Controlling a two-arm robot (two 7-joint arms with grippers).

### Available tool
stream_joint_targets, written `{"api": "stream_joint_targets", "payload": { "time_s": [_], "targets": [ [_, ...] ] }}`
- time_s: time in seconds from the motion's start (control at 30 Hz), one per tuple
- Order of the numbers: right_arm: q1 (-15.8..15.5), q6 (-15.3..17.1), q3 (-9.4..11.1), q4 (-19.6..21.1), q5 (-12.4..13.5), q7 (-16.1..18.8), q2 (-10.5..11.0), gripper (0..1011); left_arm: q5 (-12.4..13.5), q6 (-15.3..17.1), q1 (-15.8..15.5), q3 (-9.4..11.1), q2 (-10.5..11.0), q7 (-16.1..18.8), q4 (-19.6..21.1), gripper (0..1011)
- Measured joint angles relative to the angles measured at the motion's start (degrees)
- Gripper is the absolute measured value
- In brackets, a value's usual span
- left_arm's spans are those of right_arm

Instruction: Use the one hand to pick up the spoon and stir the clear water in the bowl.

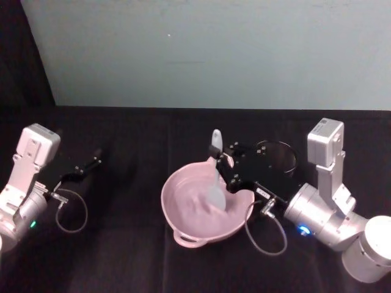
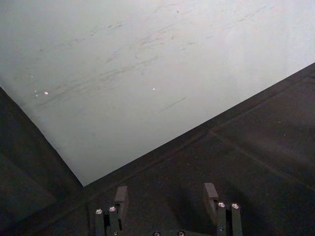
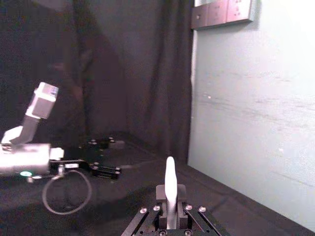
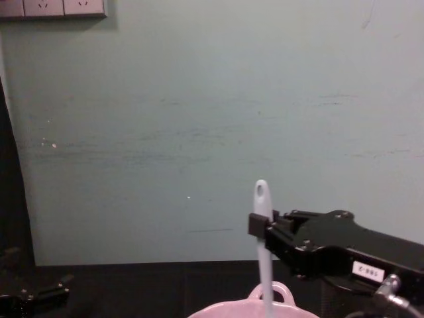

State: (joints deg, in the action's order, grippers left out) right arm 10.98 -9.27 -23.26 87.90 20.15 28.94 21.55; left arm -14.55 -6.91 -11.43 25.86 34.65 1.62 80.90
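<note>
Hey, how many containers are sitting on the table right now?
2. The pink bowl sits at the centre; the black mesh cup stands just behind it to the right, partly hidden by the right gripper holding the spoon.

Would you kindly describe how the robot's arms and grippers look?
Both arms are silver-grey with white boxy modules and looping grey cables. The right gripper is black, angular, screwed, with a white numbered label; the left gripper is black and slimmer.

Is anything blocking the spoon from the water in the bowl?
Nothing visible does. The right gripper is shut on the spoon, whose blade sits inside the bowl. The mesh cup stands behind it. The left gripper is parked far left.
</note>
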Motion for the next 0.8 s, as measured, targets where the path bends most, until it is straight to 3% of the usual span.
{"api": "stream_joint_targets", "payload": {
  "time_s": [0.33,0.8],
  "targets": [
    [1.5,-0.1,-2.7,-2.1,1.6,1.9,-2.2,119,0.0,0.0,0.0,0.0,0.0,0.0,0.0,1005],
    [8.4,-4.6,-4.2,-12.0,1.1,3.5,-5.8,119,0.0,0.0,0.0,0.0,0.0,0.0,0.0,1005]
  ]
}}
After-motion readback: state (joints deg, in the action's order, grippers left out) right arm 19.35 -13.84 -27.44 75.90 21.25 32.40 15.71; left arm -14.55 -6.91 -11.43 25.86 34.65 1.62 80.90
